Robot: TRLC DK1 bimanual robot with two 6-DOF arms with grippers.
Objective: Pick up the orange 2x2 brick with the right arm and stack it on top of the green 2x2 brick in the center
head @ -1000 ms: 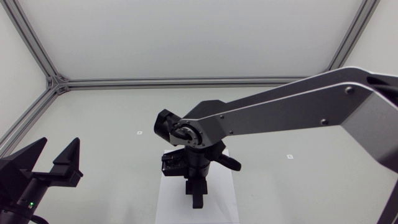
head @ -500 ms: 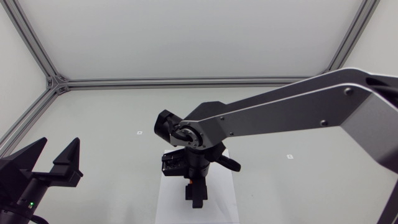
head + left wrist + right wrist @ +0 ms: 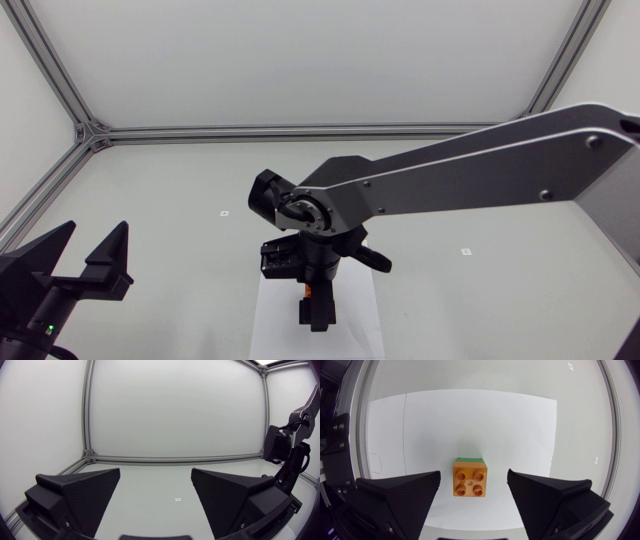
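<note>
Near left, the matte black left gripper (image 3: 96,238) spreads wide. At centre, on a white paper sheet (image 3: 520,425), the glossy orange 2x2 plastic brick (image 3: 470,479), 4 round studs up, caps a green 2x2 brick (image 3: 470,460). The right gripper (image 3: 316,315) gapes wide above it.

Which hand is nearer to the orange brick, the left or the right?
Right. The right hand hangs open directly over the orange brick; the left hand is far off to the left, also open.

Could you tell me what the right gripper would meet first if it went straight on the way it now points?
Most likely the orange brick, sitting on the green brick straight ahead of the right gripper, between its open jaws and touching neither. The gap to it is hard to judge.
</note>
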